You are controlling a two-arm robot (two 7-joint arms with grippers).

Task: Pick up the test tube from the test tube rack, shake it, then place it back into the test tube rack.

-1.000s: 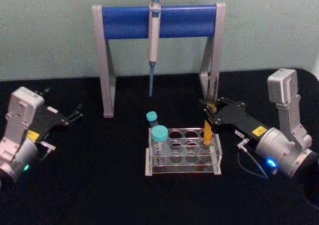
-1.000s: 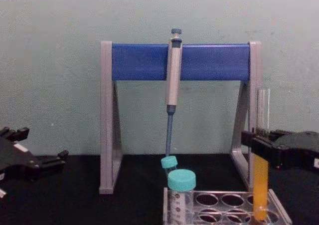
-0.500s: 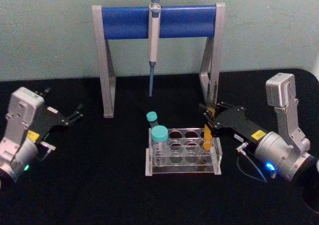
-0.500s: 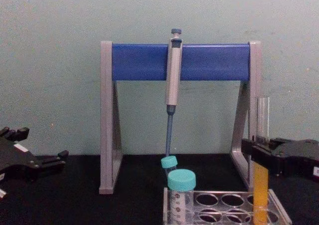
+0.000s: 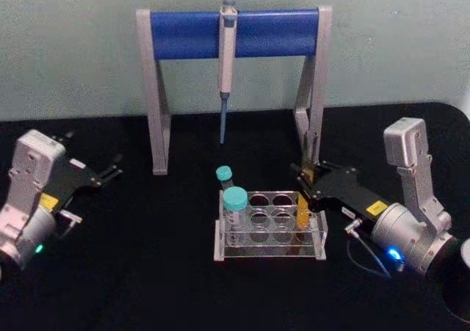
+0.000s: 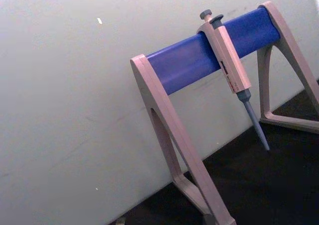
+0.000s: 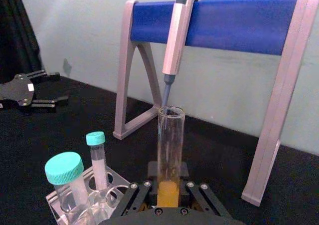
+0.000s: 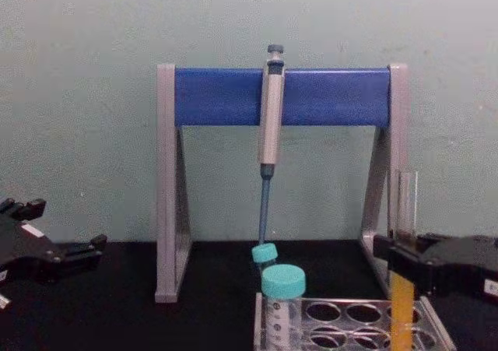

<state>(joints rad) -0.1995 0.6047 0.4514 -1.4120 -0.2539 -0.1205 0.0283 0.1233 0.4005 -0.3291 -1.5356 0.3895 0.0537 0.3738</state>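
— Jaws on the right gripper (image 5: pixel 305 180)?
— Clamped on the test tube (image 5: pixel 303 206), 1 finger on each side, gripping at the top part of the orange-yellow liquid. Seen plainly from the right wrist.

— And the tube, where?
— Upright, with its lower end down inside the test tube rack (image 5: pixel 272 252), in the column at the 3 o'clock end. Cannot tell which row. Cannot tell either if the rounded bottom already touches the base. Upper part clear and uncapped, rising above the fingers.

— Position of that gripper?
— At 3 o'clock of the rack, reaching in from the right side, just above the rack's top plate.

— Jaws on the left gripper (image 5: pixel 110 171)?
— Apart, holding nothing. Parked at 9 o'clock, well away from the rack, pointing toward the centre of the black table (image 5: pixel 147 272).

— Anything else in the rack?
— 2 teal-capped tubes at the 9 o'clock end: the wide tube (image 5: pixel 235 197) nearer to the robot, the thin tube (image 5: pixel 224 173) behind it, leaning a little.

— Behind the rack?
— At 12 o'clock, the grey-and-blue stand (image 5: pixel 183 34) against the wall, with 1 pipette (image 5: pixel 226 59) hanging from its bar, tip down, apart from the rack.
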